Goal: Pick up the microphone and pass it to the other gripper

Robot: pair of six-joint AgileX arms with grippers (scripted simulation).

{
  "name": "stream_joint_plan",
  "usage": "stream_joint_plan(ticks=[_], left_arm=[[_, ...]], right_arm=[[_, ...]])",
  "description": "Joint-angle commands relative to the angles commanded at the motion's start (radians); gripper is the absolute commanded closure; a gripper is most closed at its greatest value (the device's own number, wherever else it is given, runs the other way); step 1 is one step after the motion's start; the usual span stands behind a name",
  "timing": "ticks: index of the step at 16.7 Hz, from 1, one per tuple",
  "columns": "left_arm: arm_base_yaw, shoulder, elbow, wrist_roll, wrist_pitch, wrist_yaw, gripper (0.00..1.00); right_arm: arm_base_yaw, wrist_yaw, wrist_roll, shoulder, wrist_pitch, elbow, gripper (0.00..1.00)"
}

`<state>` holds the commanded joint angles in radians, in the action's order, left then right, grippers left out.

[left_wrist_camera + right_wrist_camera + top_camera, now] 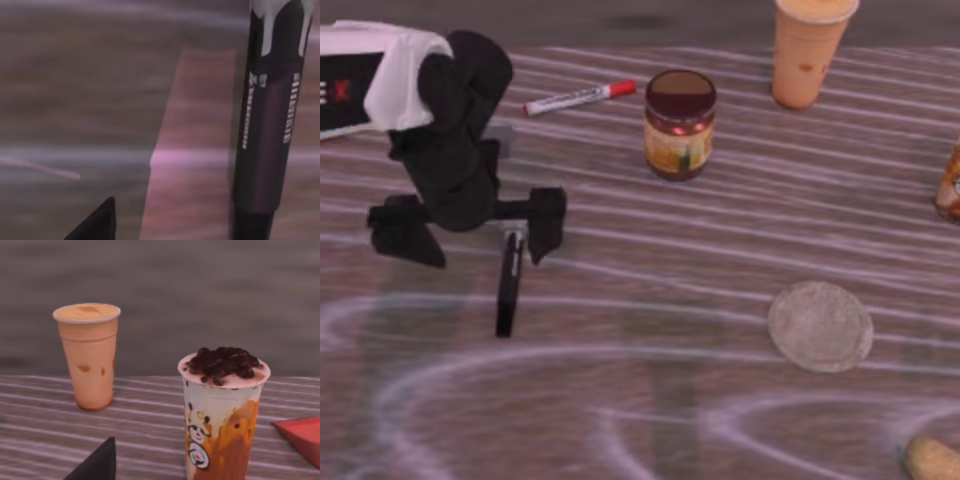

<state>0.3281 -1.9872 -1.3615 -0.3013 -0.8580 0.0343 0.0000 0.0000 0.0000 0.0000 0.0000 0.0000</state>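
While the left gripper [470, 232] hangs low at the bench's [720, 400] left, jaws wide, the microphone [508, 285] lies just under its right finger. The left wrist view shows the handle [267, 130] close up. The right wrist view shows two cups [90, 355], one finger [97, 462]; its jaws' state cannot be told.

Brown tabletop [740, 250] streaked with pale lines

Slim black microphone [507, 290]; white marker, red cap [580, 97]; orange cup [808, 50]; brown-lidded, yellow-labelled jar [679, 125]; grey disc [820, 326].
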Motion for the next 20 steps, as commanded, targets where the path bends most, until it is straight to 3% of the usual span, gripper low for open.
stream_joint_plan(ticks=[6,11,20], left_arm=[[0.007,-0.146,0.091,-0.006,0.244,0.001,0.0],[0.008,-0.159,0.098,-0.006,0.261,0.001,0.0],[0.008,-0.159,0.098,-0.006,0.261,0.001,0.68]], right_arm=[[0.0,0.0,0.0,0.0,0.0,0.0,0.0],[0.0,0.0,0.0,0.0,0.0,0.0,0.0],[0.0,0.0,0.0,0.0,0.0,0.0,0.0]])
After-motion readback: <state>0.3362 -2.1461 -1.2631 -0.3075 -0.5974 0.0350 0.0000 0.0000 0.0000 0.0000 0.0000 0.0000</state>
